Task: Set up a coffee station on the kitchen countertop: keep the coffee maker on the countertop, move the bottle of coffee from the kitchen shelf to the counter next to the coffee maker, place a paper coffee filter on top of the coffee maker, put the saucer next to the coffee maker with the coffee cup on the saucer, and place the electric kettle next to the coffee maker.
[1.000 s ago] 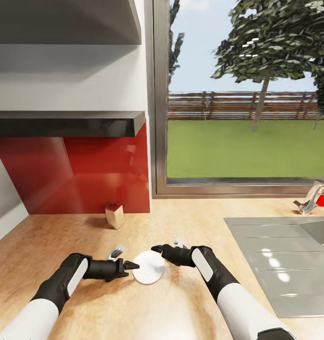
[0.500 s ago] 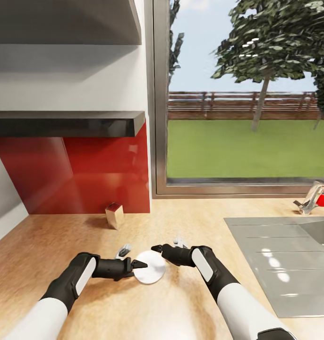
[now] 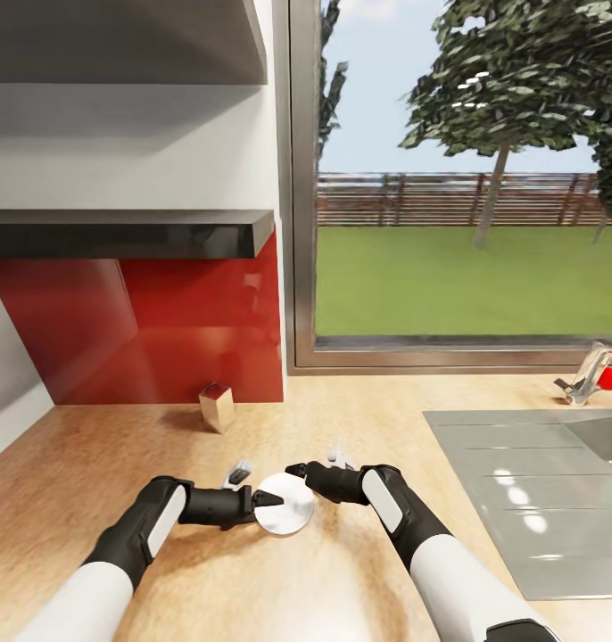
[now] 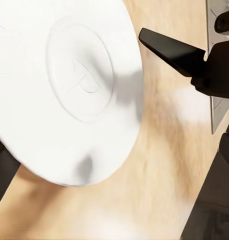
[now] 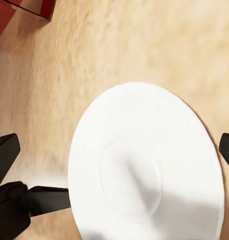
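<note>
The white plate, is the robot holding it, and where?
No, it doesn't look so. The left gripper is open at the saucer's rim; the right gripper is open beside it.

Bright daylight render w/ light from the window [image 3: 467, 178] upper right, glossy glare on the red backsplash [image 3: 163, 330] at left, white highlights on the steel sink [image 3: 529, 481] at right, soft shadows, wrist pics slightly blurry.

The saucer [image 3: 285, 504], a small flat round white plate with a faint circular well at its middle, is tilted up on the pale speckled counter [image 3: 359, 419], well apart from the inset steel sink [image 3: 538, 486]
</note>
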{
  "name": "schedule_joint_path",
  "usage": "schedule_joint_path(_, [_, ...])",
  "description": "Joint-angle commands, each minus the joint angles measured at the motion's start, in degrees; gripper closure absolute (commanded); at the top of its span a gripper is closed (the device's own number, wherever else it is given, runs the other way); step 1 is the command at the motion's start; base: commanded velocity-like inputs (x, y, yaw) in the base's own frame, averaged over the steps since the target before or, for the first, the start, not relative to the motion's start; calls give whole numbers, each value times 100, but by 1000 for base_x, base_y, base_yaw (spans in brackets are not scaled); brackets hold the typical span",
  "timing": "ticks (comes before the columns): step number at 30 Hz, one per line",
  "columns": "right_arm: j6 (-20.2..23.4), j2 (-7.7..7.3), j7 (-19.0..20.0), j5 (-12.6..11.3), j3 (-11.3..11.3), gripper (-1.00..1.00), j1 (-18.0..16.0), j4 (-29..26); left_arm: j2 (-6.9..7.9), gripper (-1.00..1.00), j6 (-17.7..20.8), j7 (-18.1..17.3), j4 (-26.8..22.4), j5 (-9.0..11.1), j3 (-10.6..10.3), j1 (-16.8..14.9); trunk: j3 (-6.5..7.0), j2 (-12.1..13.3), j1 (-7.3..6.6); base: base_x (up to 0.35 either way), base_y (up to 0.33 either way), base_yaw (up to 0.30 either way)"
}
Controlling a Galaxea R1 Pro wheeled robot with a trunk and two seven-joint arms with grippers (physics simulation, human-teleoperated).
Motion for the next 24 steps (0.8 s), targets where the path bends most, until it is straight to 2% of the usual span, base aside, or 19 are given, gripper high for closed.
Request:
schedule_joint_path(1, [19,0,11,10,-1,-100,-5,-3,-14,-100,5,-2,1,-48,-17,-6,-14,-12,4,0,0,0])
schedule_joint_path(14, [19,0,11,10,-1,-100,-5,5,-113,-100,5,-2,1,-49,-16,-8,-14,-12,4,0,0,0])
schedule_joint_path(24, [20,0,-10,24,-7,-100,-5,5,-126,-100,5,-2,1,-56,-16,-11,-14,-12,4,0,0,0])
